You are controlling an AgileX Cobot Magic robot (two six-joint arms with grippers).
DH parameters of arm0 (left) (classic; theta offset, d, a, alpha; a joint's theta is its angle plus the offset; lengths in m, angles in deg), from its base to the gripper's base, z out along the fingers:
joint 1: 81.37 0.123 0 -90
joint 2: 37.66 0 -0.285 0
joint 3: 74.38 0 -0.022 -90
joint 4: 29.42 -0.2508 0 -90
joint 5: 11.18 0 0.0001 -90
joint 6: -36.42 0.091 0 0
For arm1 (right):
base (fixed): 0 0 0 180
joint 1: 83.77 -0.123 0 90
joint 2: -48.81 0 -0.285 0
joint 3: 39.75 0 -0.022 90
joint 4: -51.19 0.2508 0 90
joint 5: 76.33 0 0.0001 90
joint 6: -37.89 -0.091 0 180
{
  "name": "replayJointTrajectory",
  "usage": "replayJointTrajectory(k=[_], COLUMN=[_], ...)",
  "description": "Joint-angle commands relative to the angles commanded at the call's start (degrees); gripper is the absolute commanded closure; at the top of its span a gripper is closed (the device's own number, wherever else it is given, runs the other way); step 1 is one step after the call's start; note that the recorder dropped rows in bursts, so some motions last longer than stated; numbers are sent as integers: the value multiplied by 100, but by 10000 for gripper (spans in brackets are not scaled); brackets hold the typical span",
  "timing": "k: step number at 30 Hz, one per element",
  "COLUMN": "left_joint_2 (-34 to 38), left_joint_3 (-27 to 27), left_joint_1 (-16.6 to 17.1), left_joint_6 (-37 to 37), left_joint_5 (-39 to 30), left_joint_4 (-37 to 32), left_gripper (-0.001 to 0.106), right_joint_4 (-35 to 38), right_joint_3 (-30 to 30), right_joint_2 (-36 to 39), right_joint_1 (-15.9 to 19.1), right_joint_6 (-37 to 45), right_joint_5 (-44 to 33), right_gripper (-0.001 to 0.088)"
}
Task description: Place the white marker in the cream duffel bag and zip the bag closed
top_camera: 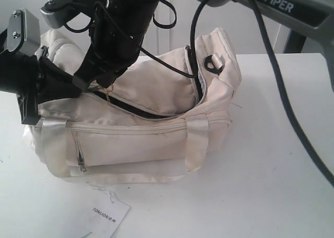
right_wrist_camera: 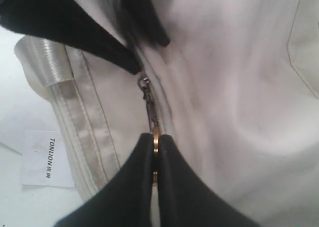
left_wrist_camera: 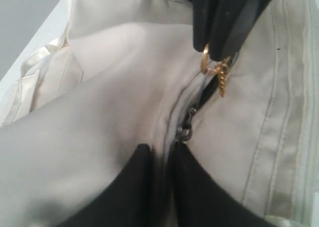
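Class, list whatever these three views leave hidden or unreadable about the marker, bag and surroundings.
1. White marker: in no view; the cream duffel bag fabric hides the inside.
2. Zip pull and zip's left end: exterior view, mostly covered by the arms.
3. Paper tag: exterior view, cut by the bottom edge; small print too small.

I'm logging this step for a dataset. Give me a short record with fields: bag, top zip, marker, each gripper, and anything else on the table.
bag: cream duffel on a white table
top zip: mostly open, with a dark gap along the top
marker: not in view
left gripper: shut on bag fabric beside the zip
right gripper: shut on the gold ring of the zip pull, reaching across to the end on the left of the exterior view
other: paper tag on the table in front of the bag
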Motion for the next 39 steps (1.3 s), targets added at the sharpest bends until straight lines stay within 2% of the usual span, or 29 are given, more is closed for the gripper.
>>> replayJointTrajectory(k=[11, 17, 39], left_joint_2=[0, 0, 0], left_joint_3=[0, 0, 0], left_joint_1=[0, 0, 0], left_joint_6=[-64, -103, -299], left_joint_5=[0, 0, 55], left_joint_4=[-13, -13, 23], left_gripper=[1053, 1053, 1053], right_joint_4=[-331, -331, -331], right_joint_3=[0, 0, 19], right_joint_2=[0, 0, 0], right_joint_1=[14, 104, 106], right_joint_6=[-27, -88, -437], right_joint_5=[-94, -94, -94], right_gripper=[868, 868, 868])
